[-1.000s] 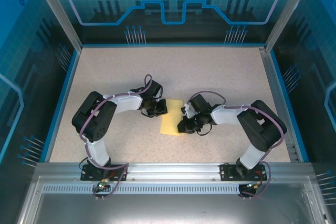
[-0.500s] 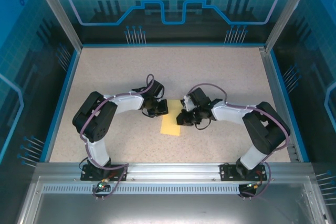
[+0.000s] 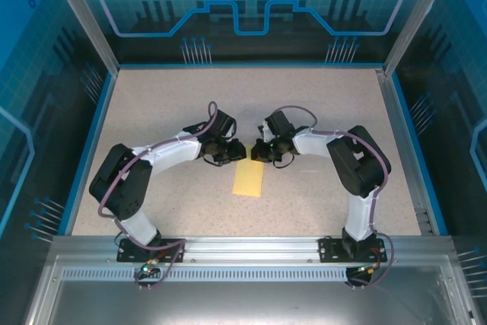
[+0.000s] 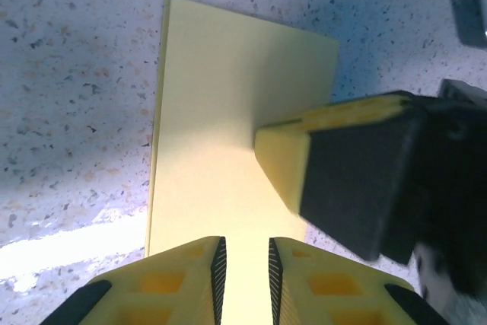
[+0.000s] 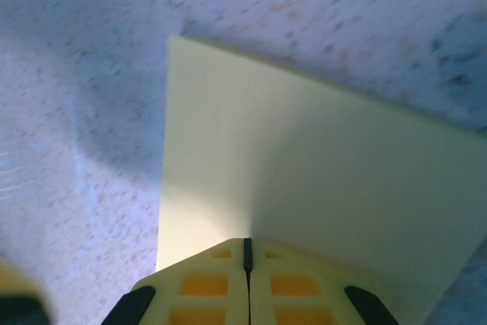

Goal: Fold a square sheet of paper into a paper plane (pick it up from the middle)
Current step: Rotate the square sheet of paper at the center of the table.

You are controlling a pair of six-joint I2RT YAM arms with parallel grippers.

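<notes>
- Square sheet of paper (image 3: 249,180) lies flat on the table (image 3: 152,112), just nearer than the two fingertips, with its far end under them; a second ago it showed wider and squarer, now it is a narrow upright strip, so I judge that it has been doubled over along its length
- in the left wrist view the sheet (image 4: 228,112) runs straight out ahead of the left gripper (image 4: 244,247); a thin doubled edge along its left side looks like two layers, though I cannot be sure
- left gripper (image 3: 230,152) has its fingers partly open with a clear gap between them, paper showing through the gap; I cannot tell whether it pinches anything
- right gripper (image 3: 259,151) has come in from the sheet's right side to its far end; its fingers are pressed together with no gap in its own view (image 5: 246,245), the sheet (image 5: 304,165) spreading away in front of them
- seen from the left wrist, the right gripper (image 4: 283,151) rests its tip on the sheet, ahead and to the right of the left fingers
- both arms have swung farther from their bases and now meet almost tip to tip; that suggests the centre crease is made or being pressed, with the nose corners and wings yet to fold
</notes>
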